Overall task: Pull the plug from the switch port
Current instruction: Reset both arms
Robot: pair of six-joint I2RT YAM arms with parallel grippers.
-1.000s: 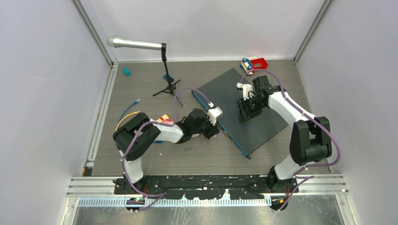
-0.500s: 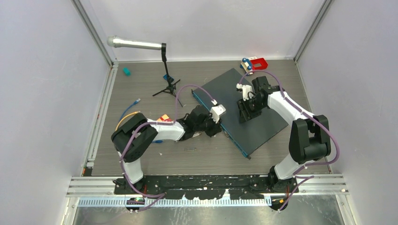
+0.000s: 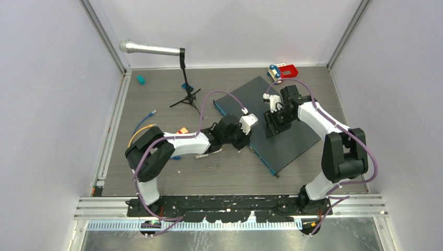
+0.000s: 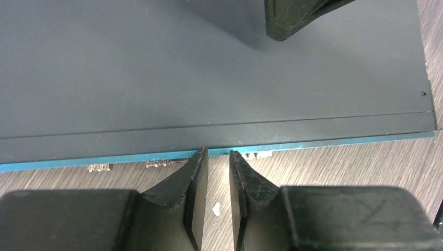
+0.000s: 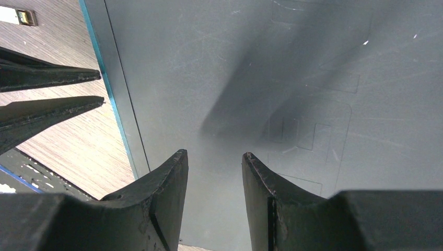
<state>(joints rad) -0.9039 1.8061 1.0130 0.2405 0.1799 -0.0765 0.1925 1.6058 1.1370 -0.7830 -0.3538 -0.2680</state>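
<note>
Left hand (image 4: 215, 155), narrowly parted, at the switch's (image 4: 209, 68) blue edge.

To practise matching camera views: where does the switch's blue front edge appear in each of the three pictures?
Top external: the blue front edge runs diagonally through the centre.
Left wrist: a near-horizontal strip across the lower middle.
Right wrist: a slanted line at upper left.
Shared landmark: the left fingers, pointing at that edge.

robotics lab test cell. white panels (image 3: 224, 31) on aluminium rails (image 3: 104, 35) enclose the wood-grain table (image 3: 156, 91) on three sides. a tripod microphone (image 3: 150, 49) stands near its far edge.
</note>
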